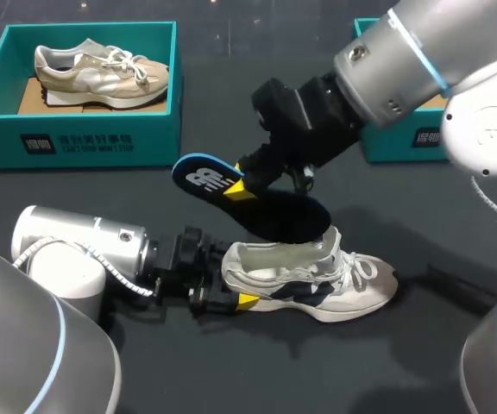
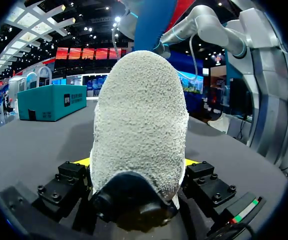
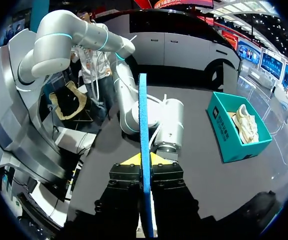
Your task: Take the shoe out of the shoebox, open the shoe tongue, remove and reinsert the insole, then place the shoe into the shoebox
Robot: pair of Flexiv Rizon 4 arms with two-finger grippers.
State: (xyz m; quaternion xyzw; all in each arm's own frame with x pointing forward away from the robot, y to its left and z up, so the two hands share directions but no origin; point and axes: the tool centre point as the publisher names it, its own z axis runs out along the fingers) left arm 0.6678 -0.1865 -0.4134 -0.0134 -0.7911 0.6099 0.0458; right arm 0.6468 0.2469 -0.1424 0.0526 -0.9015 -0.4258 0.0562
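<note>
Two shoeboxes (image 1: 154,138) (image 1: 386,142), two shoes (image 1: 102,69) (image 1: 352,289), one insole (image 1: 266,207). The left end effector (image 1: 231,280) grips the desk shoe's heel; the right end effector (image 1: 235,188) pinches the insole above that shoe.

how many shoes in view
2: a beige shoe in the left shoebox, a white shoe on the table, heel in the left gripper. The right shoebox is mostly hidden.

Rough cloth, soft foam, smooth metal.
Nubbly grey cloth on shoe (image 2: 141,115) heel; matt black foam insole (image 1: 276,212), blue-edged; satin silver metal right arm (image 1: 395,65); matt teal cardboard box (image 1: 84,142); dark matt counter (image 1: 421,345).
</note>
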